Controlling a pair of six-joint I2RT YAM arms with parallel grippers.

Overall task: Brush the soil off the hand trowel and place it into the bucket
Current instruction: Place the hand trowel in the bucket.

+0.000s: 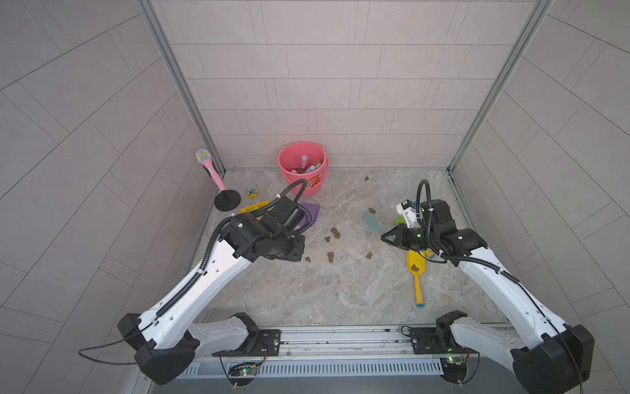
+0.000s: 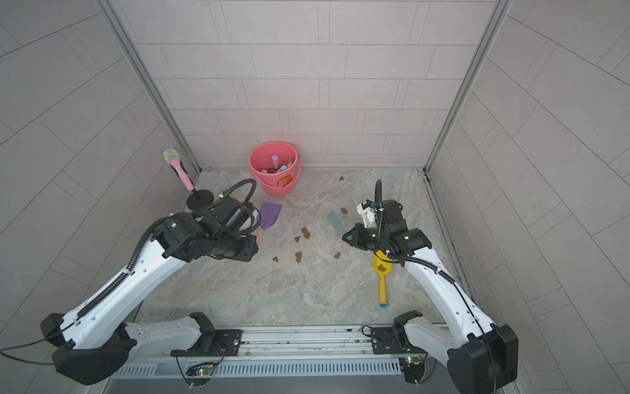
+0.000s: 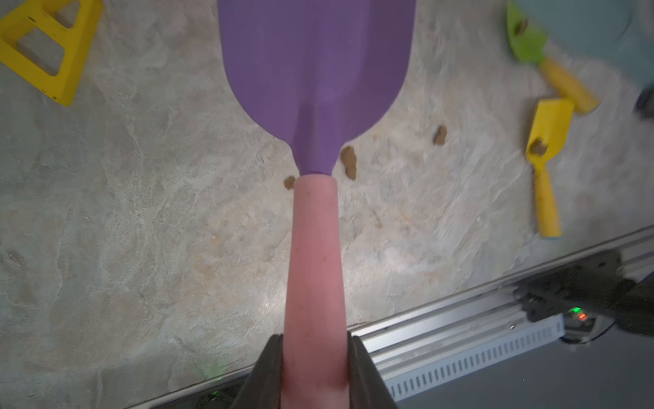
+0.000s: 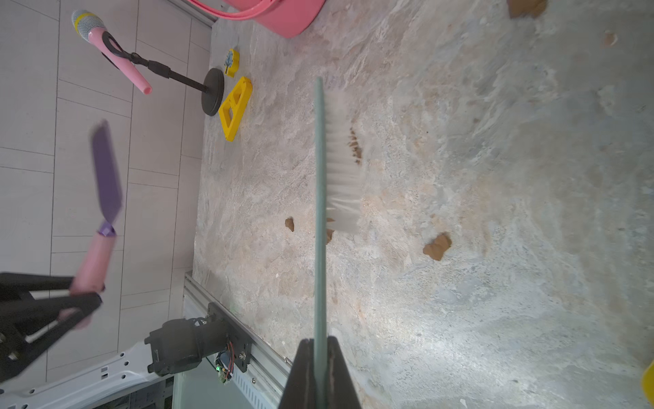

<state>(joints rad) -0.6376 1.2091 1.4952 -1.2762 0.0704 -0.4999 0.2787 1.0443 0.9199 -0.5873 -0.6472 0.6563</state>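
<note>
The work surface (image 1: 341, 290) is a marbled grey-beige slab enclosed by pale tiled walls (image 1: 324, 85), with a metal rail along the front edge. The bucket (image 1: 288, 179) stands at the back wall and contains small pastel items. Lumps of soil (image 1: 335, 232) lie scattered mid-surface.

In both top views the left arm covers its own jaws. The left wrist view shows the left gripper (image 3: 315, 343) clamped on the pink handle of the purple trowel (image 3: 315, 70). The right wrist view shows that trowel raised clear of the surface.

The top views show only the teal back of the brush (image 1: 371, 221). The right wrist view shows its white bristles, with the right gripper (image 4: 320, 341) closed on its handle. A yellow trowel (image 1: 417, 290) carrying a lump lies near the right arm.
</note>
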